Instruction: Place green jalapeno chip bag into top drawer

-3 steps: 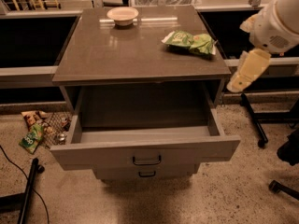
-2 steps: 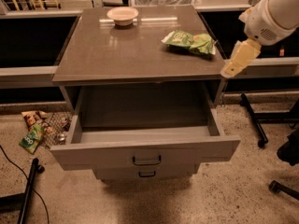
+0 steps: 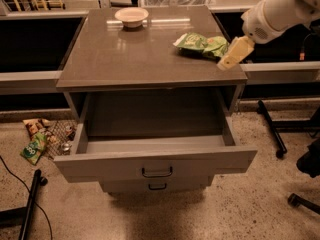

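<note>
Nearest, at 6 o'clock in the view, the narrow grey lower drawer (image 3: 157, 186) sits shut beneath the wide grey top drawer (image 3: 100, 166). The top drawer is pulled well out over the speckled floor (image 3: 150, 219). A dark bar handle (image 3: 157, 172) sits at the middle of its flat front, and its grey inside lies open to view. At 8 o'clock a black stand leg (image 3: 30, 204) slants across the floor. Just beyond it, at 9 o'clock, a small green packet (image 3: 34, 148) with a white logo lies among brown wrappers (image 3: 37, 127) beside the cabinet. At 3 to 4 o'clock black chair legs (image 3: 272, 129) stand on the floor, apart from the cabinet.

Above the open drawer is the brown flat-topped counter (image 3: 125, 59). The light-green shiny foil jalapeno chip bag (image 3: 200, 44) lies on it at about 2 o'clock of the top, near the right edge and outside the drawer. The cream-coloured tool (image 3: 226, 61) hangs tilted at the counter's 3 o'clock edge, just beside the bag's right end, with its tip pointing down and left. Whether it touches the bag cannot be told, but it is wide open. The white arm (image 3: 280, 9) runs from it toward 1 o'clock and out of view. Farthest, at 12 o'clock of the top, a pale round bowl (image 3: 131, 17) stands upright, well apart from the bag.
</note>
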{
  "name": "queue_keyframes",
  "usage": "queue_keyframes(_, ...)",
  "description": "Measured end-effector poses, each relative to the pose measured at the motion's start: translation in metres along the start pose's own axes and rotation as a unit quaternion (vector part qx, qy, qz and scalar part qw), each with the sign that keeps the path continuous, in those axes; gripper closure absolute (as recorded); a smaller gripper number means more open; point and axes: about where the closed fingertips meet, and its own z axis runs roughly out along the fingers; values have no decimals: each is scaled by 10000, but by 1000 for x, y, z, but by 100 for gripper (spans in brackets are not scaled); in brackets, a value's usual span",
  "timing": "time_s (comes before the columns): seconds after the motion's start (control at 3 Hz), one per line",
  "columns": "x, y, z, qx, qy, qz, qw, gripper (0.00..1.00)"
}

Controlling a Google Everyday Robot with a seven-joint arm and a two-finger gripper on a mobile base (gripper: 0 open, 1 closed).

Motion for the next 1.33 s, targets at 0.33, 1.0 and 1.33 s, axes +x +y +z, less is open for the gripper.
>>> queue_keyframes(0.33,-1,-19,38,-136,-256,250,9993,0)
queue_keyframes(1.0,1,-33,58,5,-419,428,9982,0)
queue_keyframes(1.33,6,-51,85,91,-521,655,9965,0)
